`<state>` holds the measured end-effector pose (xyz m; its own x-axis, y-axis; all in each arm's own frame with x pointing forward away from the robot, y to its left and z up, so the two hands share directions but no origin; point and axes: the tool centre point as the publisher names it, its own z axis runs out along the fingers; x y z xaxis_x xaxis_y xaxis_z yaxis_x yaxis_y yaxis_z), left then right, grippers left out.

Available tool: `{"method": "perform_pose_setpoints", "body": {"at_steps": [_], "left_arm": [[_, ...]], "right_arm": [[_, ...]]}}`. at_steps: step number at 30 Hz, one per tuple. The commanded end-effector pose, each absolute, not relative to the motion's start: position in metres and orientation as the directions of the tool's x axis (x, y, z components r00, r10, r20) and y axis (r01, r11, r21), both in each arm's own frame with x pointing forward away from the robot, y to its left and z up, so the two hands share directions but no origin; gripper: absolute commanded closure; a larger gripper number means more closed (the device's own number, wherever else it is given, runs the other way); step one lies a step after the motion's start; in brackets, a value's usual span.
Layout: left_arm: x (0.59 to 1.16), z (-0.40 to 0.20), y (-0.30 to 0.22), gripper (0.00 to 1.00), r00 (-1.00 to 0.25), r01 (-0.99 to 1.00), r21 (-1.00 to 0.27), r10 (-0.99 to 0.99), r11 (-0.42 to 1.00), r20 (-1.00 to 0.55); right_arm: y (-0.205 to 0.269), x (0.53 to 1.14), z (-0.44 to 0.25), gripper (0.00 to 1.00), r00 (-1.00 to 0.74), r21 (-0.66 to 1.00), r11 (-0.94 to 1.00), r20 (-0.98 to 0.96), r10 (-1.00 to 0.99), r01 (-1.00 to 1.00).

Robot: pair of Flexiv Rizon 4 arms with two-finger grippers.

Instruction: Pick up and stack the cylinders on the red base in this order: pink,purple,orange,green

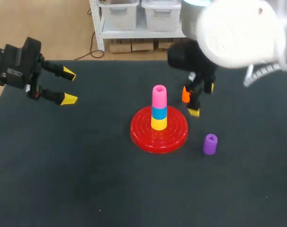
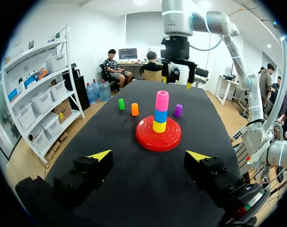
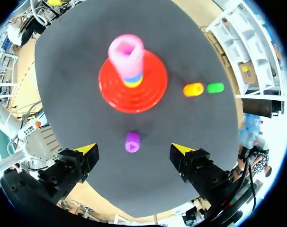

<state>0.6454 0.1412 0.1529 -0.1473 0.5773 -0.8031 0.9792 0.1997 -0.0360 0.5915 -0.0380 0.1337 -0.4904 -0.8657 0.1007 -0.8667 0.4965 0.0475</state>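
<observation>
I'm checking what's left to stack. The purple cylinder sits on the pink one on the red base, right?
No. The small purple plastic cylinder stands on the dark table beside the round red base, not on the pink cylinder; the head view shows it.

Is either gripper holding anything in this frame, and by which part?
Nothing is held. The left gripper and right gripper are both open; the purple cylinder stands ahead of the right gripper, untouched.

The dark counter carries a red base near its middle. A purple cylinder stands upright near the base, clear of its rim. An orange cylinder and a green cylinder stand side by side farther from the base, the green one outermost.
</observation>
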Motion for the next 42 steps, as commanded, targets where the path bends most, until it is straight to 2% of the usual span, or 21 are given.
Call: {"method": "perform_pose_setpoints", "body": {"at_steps": [1,7,30,42], "left_arm": [[0.645,0.152,0.142,0.00,-0.145,0.979,-0.033,0.575,0.201,-0.805],[0.645,0.152,0.142,0.00,-0.145,0.979,-0.033,0.575,0.201,-0.805],[0.645,0.152,0.142,0.00,-0.145,0.979,-0.033,0.575,0.201,-0.805],[0.645,0.152,0.142,0.00,-0.145,0.979,-0.033,0.575,0.201,-0.805]], "right_arm": [[-0.048,0.572,0.119,0.00,-0.511,0.031,0.514,-0.164,-0.844,-0.857],[-0.057,0.563,0.101,0.00,-0.563,0.006,0.571,-0.180,-0.807,-0.821],[-0.057,0.563,0.101,0.00,-0.563,0.006,0.571,-0.180,-0.807,-0.821],[-0.069,0.554,0.072,0.00,-0.595,0.031,0.595,-0.096,-0.798,-0.803]]}}
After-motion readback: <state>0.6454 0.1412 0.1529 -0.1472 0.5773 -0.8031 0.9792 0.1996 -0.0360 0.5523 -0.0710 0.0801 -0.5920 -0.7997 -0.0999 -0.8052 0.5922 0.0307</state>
